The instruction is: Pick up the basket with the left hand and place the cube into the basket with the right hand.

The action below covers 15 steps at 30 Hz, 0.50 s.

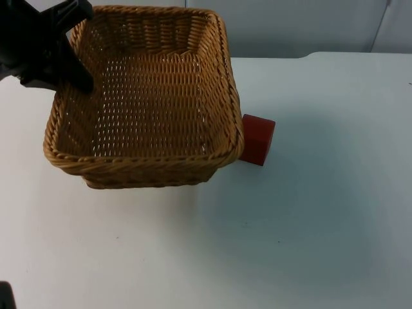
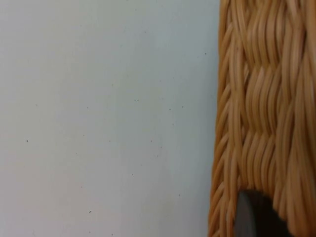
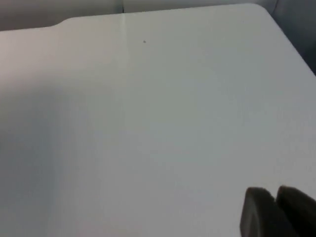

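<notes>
In the top view, the left gripper (image 1: 76, 76) occupies the upper left of the frame and is clamped on the left rim of the wicker basket (image 1: 145, 103). One black finger reaches down inside the basket wall. The basket sits in the upper left and centre of the frame and appears tilted, its near rim toward the camera; whether its base touches the white table (image 1: 302, 225) cannot be determined.

The red cube (image 1: 258, 139) rests on the table right of centre, just beside the basket's right wall, its left portion hidden behind the basket rim. The cube is well apart from the left gripper, with the full width of the basket between them.

In the left wrist view, the woven basket wall (image 2: 261, 113) stands beside bare table surface (image 2: 98, 113), with a black fingertip (image 2: 254, 217) pressed against the weave.

In the right wrist view, the right gripper (image 3: 276, 210) hangs over bare table (image 3: 148, 123), its two fingertips drawn close together with nothing between them. The table's far edge meets the grey partition wall (image 3: 59, 10).
</notes>
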Available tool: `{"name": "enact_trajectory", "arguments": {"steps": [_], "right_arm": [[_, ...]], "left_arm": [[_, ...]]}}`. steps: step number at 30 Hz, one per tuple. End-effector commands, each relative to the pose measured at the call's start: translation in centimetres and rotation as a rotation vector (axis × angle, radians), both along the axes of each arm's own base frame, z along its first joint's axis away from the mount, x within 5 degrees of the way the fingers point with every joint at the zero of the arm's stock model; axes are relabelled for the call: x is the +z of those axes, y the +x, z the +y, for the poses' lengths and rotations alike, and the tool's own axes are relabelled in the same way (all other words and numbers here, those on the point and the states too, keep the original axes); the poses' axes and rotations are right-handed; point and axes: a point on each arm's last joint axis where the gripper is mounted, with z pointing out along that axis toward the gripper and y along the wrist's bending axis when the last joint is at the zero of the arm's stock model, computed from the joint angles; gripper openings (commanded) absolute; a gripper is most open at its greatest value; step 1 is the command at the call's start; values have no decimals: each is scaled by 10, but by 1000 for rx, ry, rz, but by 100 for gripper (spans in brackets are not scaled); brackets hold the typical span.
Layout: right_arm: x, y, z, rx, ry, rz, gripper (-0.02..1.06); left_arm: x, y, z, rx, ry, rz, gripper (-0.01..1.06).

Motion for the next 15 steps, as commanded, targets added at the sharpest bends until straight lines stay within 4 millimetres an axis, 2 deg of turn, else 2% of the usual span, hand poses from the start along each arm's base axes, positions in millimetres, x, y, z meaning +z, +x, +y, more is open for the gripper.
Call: {"name": "enact_trajectory", "arguments": {"steps": [1,2,3,4,6,7,8,9,10,11,13,14,15], "right_arm": [[30,21,-5,-11,-21,-18,26],[30,21,-5,-11,-21,-18,26],[40,31,-6,-10,-19,-3,35],[51,48,-9,-9,-16,29,53],[63,71,-13,15,-47,81,79],[64,78,-14,19,-55,101,86],[64,78,-14,19,-55,101,86],[64,98,-17,39,-74,160,105],[62,114,-20,55,-93,214,105],[60,122,-21,62,-95,239,105],[44,164,-25,92,-94,360,105],[44,164,-25,92,-94,360,105],[39,174,-25,100,-91,387,105]], "left_arm": [[9,1,0,20,-22,-21,0],[9,1,0,20,-22,-21,0],[9,2,0,21,-21,-22,0],[9,2,0,21,-21,-22,0],[9,2,0,22,-20,-23,0],[9,2,0,22,-20,-23,0],[9,2,0,22,-20,-23,0],[9,2,0,22,-20,-23,0],[9,2,0,22,-20,-23,0],[9,2,0,22,-20,-23,0],[9,2,0,23,-20,-24,0],[9,2,0,23,-20,-24,0],[9,2,0,23,-20,-24,0]]}}
